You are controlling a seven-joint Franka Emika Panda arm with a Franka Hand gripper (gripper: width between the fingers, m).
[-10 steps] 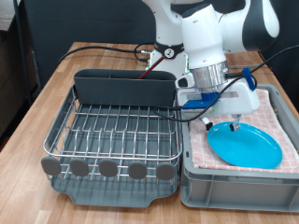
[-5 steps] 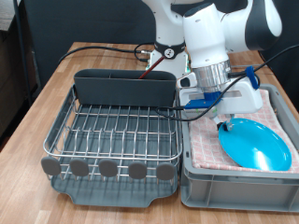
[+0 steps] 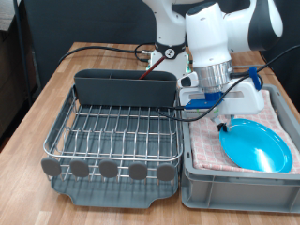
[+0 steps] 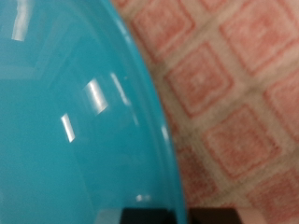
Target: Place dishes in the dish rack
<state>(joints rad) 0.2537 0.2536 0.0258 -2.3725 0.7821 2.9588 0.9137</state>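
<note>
The round bright-blue plate (image 3: 255, 145) lies tilted in the grey bin, its edge on the exterior view's left raised at my gripper (image 3: 225, 126). In the wrist view the plate (image 4: 65, 121) fills one side and its rim runs in between my dark fingertips, so my gripper (image 4: 184, 215) is shut on the rim. The dish rack (image 3: 117, 131), chrome wire in a dark grey tray, stands at the exterior view's left with nothing on its wires. The white mug is out of view.
The grey plastic bin (image 3: 234, 180) with the pink checked cloth (image 3: 281, 111) stands right beside the rack. The cloth (image 4: 243, 84) lies under the plate. A black cable (image 3: 94, 49) runs behind the rack's tall end compartment (image 3: 127, 89). Both stand on a wooden table (image 3: 42, 105).
The plate lay flat one second ago; its edge at my gripper has risen, so it now tilts and sits further to the exterior view's right. My gripper has shut on the rim in the last half second.
</note>
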